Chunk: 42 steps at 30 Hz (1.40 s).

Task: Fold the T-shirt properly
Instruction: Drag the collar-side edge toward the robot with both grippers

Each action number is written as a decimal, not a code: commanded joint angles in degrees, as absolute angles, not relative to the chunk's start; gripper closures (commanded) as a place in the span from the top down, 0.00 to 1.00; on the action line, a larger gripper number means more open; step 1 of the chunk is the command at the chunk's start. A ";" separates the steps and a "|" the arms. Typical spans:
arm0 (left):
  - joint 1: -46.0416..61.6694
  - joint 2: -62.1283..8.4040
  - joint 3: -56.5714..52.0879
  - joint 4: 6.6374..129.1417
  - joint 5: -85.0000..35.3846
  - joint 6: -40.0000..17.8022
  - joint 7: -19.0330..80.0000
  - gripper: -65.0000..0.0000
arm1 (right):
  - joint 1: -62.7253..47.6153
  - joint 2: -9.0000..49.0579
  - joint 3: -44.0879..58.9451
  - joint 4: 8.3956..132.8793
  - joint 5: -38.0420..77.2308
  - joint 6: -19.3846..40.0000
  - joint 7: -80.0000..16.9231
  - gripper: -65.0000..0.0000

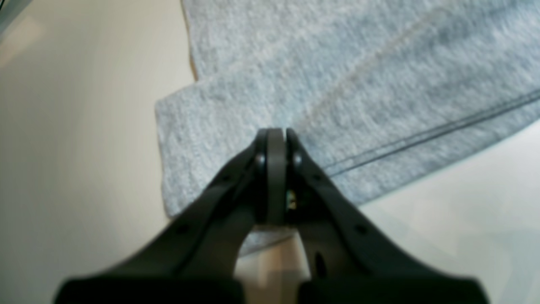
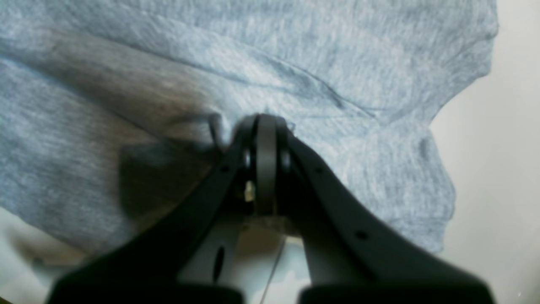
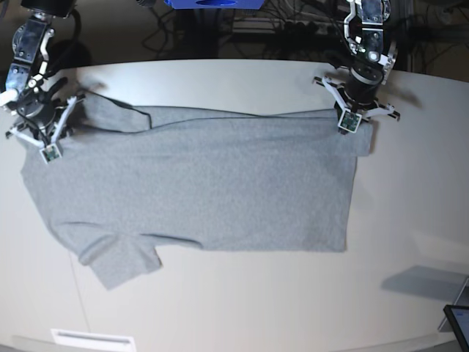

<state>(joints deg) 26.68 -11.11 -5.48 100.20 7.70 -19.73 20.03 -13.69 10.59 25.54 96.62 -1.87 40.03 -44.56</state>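
Note:
The heather-grey T-shirt (image 3: 220,183) lies spread out, plain side up, on the white table (image 3: 242,301), collar end at the left and hem at the right. One sleeve (image 3: 121,260) sticks out toward the front left. My left gripper (image 3: 355,110) is at the far hem corner, jaws shut, its tip (image 1: 276,131) pinching the T-shirt (image 1: 379,84) beside the stitched hem. At the far left shoulder, my right gripper (image 3: 40,125) is also shut, and creases in the cloth (image 2: 337,50) run into its tip (image 2: 265,117).
Behind the table's far edge are cables and a blue object (image 3: 212,4). A dark flat device (image 3: 460,323) pokes in at the front right corner. A white label (image 3: 91,339) sits on the front edge at the left.

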 commanded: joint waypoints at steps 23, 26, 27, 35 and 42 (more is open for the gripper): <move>26.42 -11.38 -8.13 103.96 8.22 -19.91 21.76 0.00 | -13.76 10.24 26.95 105.19 -4.00 40.00 -49.63 0.00; 26.59 -11.38 -8.22 105.01 8.13 -19.91 21.76 0.00 | -13.14 10.24 27.12 106.77 -4.00 40.00 -50.59 0.00; 26.68 -11.38 -8.22 105.80 8.13 -19.91 21.76 0.00 | -13.05 10.24 27.12 107.38 -4.00 40.00 -51.03 0.00; 26.59 -9.89 -8.22 115.47 8.13 -20.09 28.44 0.00 | -11.82 8.04 34.07 114.42 -3.74 40.00 -60.97 0.02; 26.59 -8.84 -8.13 115.47 8.40 -20.09 28.53 0.14 | -12.18 1.71 45.05 114.68 -3.65 40.00 -63.16 0.49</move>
<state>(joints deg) 26.76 -8.60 -7.94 114.48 8.56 -20.82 30.04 -12.27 0.97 44.62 113.58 -3.40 40.36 -63.22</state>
